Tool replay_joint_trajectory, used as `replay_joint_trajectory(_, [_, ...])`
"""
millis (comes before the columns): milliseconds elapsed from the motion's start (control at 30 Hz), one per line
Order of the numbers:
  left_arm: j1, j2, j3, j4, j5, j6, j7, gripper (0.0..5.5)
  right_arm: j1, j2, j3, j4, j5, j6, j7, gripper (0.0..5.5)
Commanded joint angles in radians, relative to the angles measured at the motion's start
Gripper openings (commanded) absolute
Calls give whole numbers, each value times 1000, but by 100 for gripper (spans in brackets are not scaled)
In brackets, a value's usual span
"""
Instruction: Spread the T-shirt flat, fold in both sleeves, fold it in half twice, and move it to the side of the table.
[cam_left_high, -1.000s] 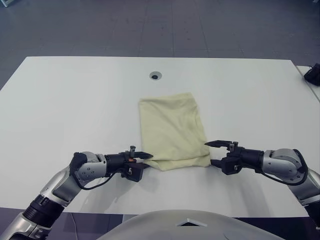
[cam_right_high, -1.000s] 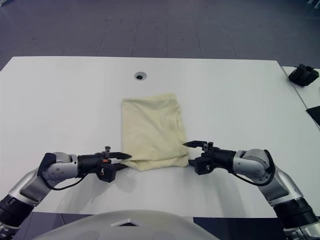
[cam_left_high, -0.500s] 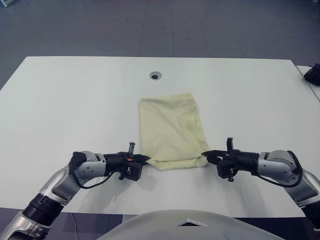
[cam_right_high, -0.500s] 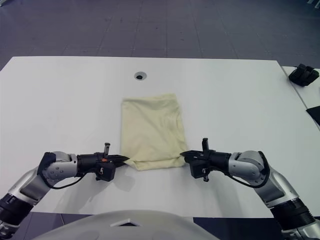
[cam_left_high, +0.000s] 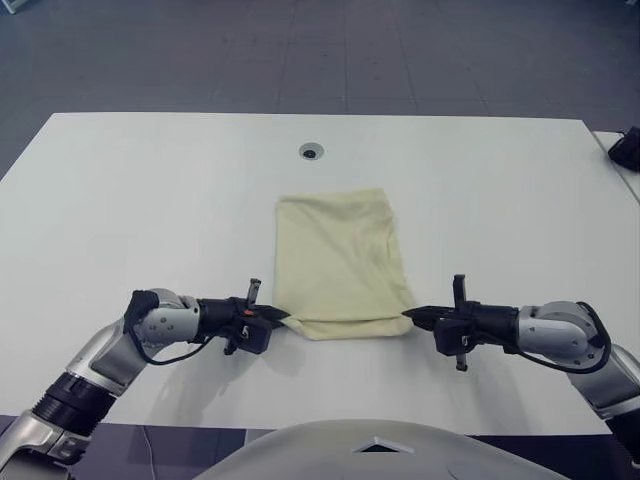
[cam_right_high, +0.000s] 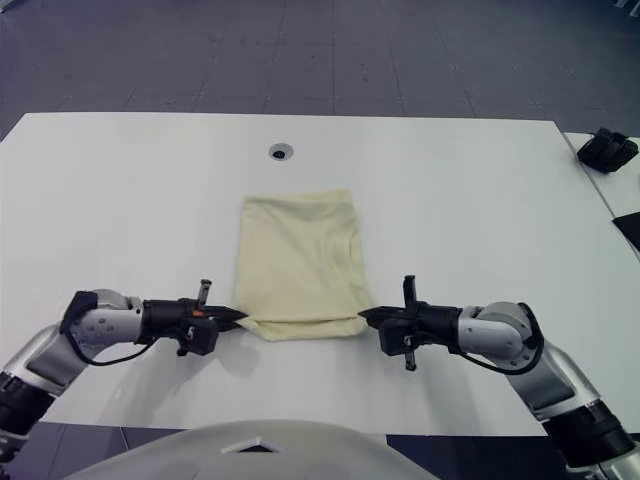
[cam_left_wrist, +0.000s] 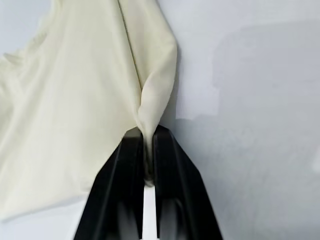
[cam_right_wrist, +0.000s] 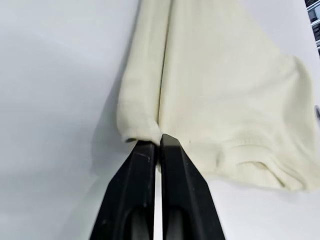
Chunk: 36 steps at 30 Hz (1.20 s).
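Near edge: left end effector (cam_left_high: 283, 319) clamped on near left corner of the T-shirt (cam_left_high: 340, 260) | right end effector (cam_left_high: 408, 314) pinched shut on its near right corner | middle: T-shirt pale yellow, folded, on white table (cam_left_high: 150, 190) | far: round cable hole (cam_left_high: 311, 152).

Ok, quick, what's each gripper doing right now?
Left gripper: jaws shut on the T-shirt, at its near-left corner.
Right gripper: jaws shut on the T-shirt, at its near-right corner.
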<state>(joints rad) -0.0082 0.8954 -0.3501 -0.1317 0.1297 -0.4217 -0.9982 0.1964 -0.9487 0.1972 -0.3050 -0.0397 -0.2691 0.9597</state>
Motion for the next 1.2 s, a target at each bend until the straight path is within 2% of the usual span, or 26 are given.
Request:
replay_joint_trajectory(33, [26, 78, 15, -65, -156, 165, -147, 7, 55, -38, -29, -83, 138, 165, 73, 0])
replay_joint_trajectory(167, [68, 129, 34, -172, -333, 345, -254, 7, 73, -57, -66, -160, 292, 329, 122, 0])
replay_joint_trajectory(333, [39, 125, 86, -213, -500, 536, -302, 7, 53, -58, -111, -244, 480, 524, 152, 0])
replay_joint_trajectory(433, [-39, 94, 128, -147, -577, 637, -322, 7, -28, -45, -147, -241, 613, 658, 155, 0])
replay_joint_trajectory(600, [-240, 18, 160, 42, -617, 735, -342, 6, -257, 34, -177, -71, 734, 824, 118, 0])
replay_joint_trajectory(867, [-563, -184, 162, 394, -553, 748, -303, 6, -593, 202, -99, 283, 639, 846, 114, 0])
replay_joint_trajectory(1200, [-655, -261, 159, 682, -421, 620, -329, 6, -757, 370, -50, 713, 454, 694, 133, 0])
